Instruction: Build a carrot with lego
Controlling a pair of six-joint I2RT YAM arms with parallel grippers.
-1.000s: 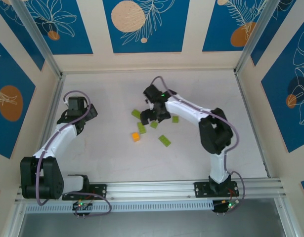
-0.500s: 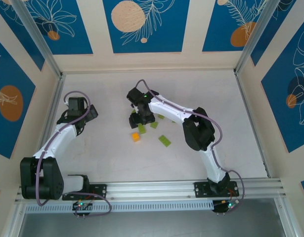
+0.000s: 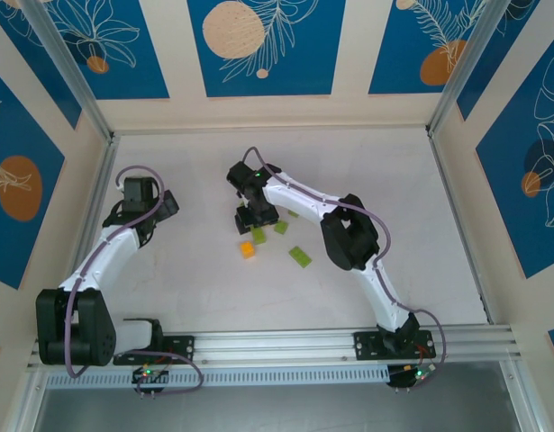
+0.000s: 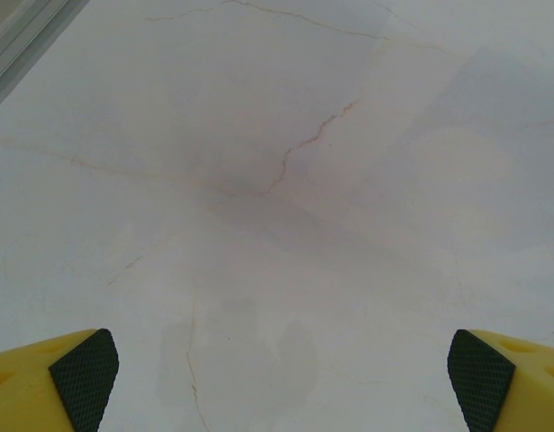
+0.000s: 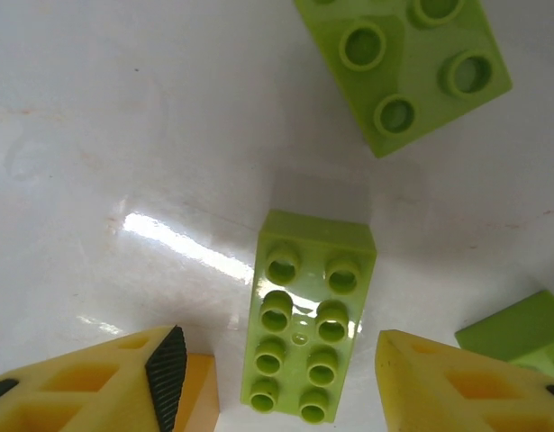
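Note:
My right gripper (image 3: 254, 219) hangs low over the scattered lego in the middle of the table. In the right wrist view a long lime-green brick (image 5: 308, 319), studs up, lies between the fingers of the right gripper (image 5: 277, 369), with a gap on each side. The jaws are partly closed but touch nothing. The orange brick (image 5: 200, 396) peeks out behind the left finger (image 5: 164, 369). Another long lime-green brick (image 5: 407, 63) lies farther on. From above I see the orange brick (image 3: 248, 249) and lime-green bricks (image 3: 258, 235) (image 3: 281, 228) (image 3: 300, 256). No joined carrot shows. My left gripper (image 3: 159, 205) is open over bare table.
A corner of another lime-green brick (image 5: 520, 333) lies by the right finger. The left gripper (image 4: 281, 373) looks down on cracked white tabletop (image 4: 286, 162). Walls with metal rails (image 3: 92, 216) enclose the table on three sides.
My right arm has swung left across the brick cluster and lowered over the long green brick, and its jaws have narrowed. The left arm has not moved.

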